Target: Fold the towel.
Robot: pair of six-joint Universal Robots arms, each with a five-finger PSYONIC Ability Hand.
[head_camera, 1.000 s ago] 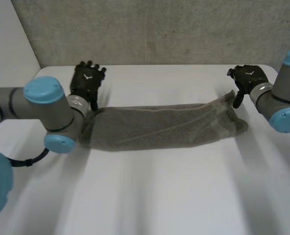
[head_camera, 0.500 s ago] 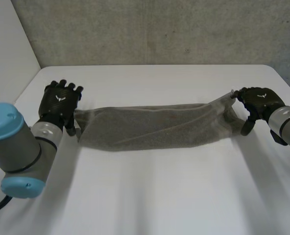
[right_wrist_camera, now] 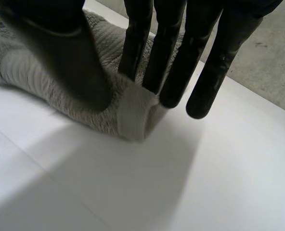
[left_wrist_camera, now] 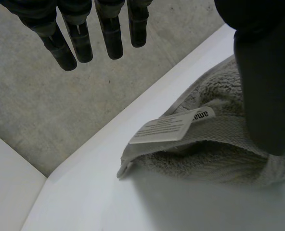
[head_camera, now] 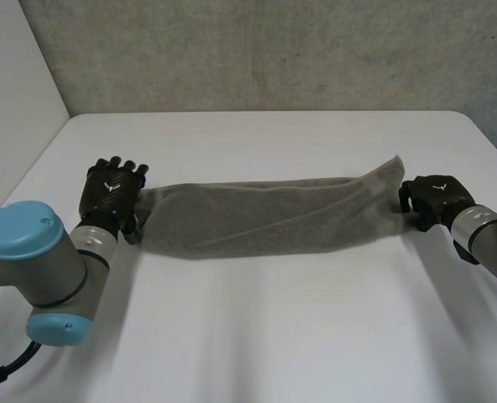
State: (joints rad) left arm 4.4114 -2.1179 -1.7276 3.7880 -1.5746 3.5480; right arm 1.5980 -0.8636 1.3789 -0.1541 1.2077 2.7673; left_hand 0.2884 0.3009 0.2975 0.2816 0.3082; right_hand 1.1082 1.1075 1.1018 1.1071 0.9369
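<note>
- The grey towel (head_camera: 265,218) lies as a long, bunched band across the white surface (head_camera: 274,336), running from 9 o'clock to 3 o'clock in the head view.
- The left robot hand (head_camera: 107,195) sits at the towel's 9 o'clock end, released: its fingers (left_wrist_camera: 111,33) are straight and clear of the cloth, and its thumb lies over the towel's end.
- A white label (left_wrist_camera: 174,126) lies on that end, near the thumb.
- The right robot hand (head_camera: 429,200) is at the 3 o'clock end, grasping the towel: a fold of the edge is pinched between thumb and fingertips (right_wrist_camera: 170,96).
- A towel corner stands up at this hand's 11 o'clock.
</note>
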